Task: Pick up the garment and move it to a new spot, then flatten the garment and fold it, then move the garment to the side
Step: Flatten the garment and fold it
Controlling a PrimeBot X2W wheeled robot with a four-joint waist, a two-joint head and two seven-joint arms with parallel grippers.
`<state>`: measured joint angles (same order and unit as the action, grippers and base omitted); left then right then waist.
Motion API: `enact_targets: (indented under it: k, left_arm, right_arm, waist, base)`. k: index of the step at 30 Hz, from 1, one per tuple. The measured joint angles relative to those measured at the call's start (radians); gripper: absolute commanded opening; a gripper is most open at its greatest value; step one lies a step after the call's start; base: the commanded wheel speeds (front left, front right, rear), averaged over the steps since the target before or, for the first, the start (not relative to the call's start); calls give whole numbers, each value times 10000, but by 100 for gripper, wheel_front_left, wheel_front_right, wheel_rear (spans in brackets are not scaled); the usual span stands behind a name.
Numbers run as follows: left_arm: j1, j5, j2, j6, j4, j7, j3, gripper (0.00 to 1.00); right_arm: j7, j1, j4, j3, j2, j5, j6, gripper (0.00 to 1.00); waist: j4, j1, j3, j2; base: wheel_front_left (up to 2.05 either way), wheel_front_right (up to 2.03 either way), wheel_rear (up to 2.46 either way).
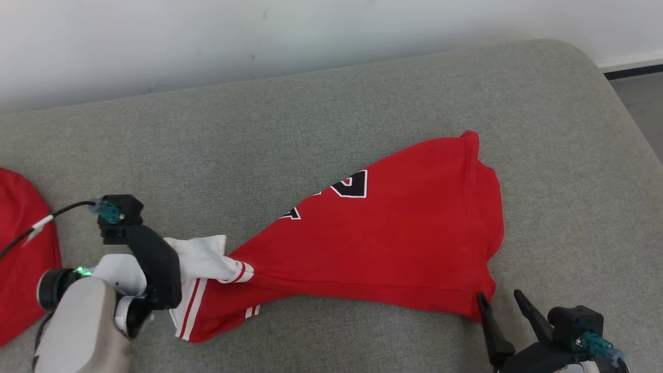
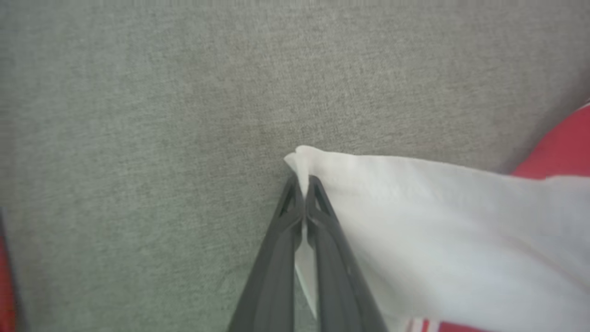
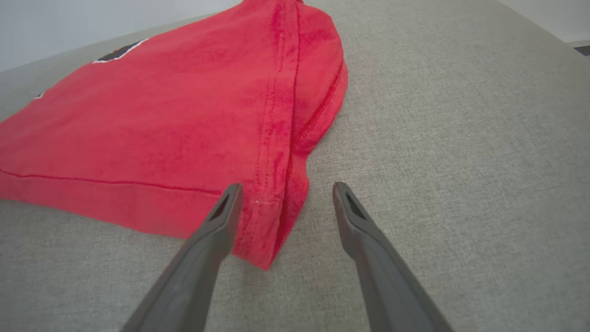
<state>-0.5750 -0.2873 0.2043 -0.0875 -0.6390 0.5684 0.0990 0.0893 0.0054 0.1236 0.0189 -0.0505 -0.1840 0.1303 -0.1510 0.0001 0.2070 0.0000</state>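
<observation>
The garment is a red jersey with black-and-white lettering, lying stretched across the grey cushion. Its white sleeve with red stripes points left. In the left wrist view my left gripper is shut on the tip of that white sleeve, with cloth pinched between the fingers. My right gripper stands open at the garment's lower right hem corner. In the right wrist view the red hem corner lies between the spread fingers of the right gripper, close to the left one.
Another red cloth lies at the cushion's left edge, beside my left forearm. A white wall runs along the cushion's far side. The cushion rounds off at the right, with floor beyond it.
</observation>
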Motion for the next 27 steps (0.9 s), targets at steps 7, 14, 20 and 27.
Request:
enact_targets:
  k: [7,14,20,27]
  left_arm:
    - [326,-144,251,169,717,161,-173,0]
    - [438,-184,236,272,1212,213,-92,0]
    - [457,-217,245,284,1398,224,-25,0]
    - [530,-303,305,288,1582,226,-4,0]
  right_arm:
    - [587,45,144,431,4,-512,0,100]
    - [600,-540,734,1035,8,-798,0,100]
    - [410,-764,972,1150,8,-848,0,92]
    - [309,-705,711,1110,6,-886,0,90]
  waist:
    - [-35,0,113,0]
    - [21,0,266,0]
    - [27,1,254,1]
    - [-6,1,154,0]
  base:
    - [0,0,0]
    - [0,0,0]
    - [0,0,0]
    - [0,0,0]
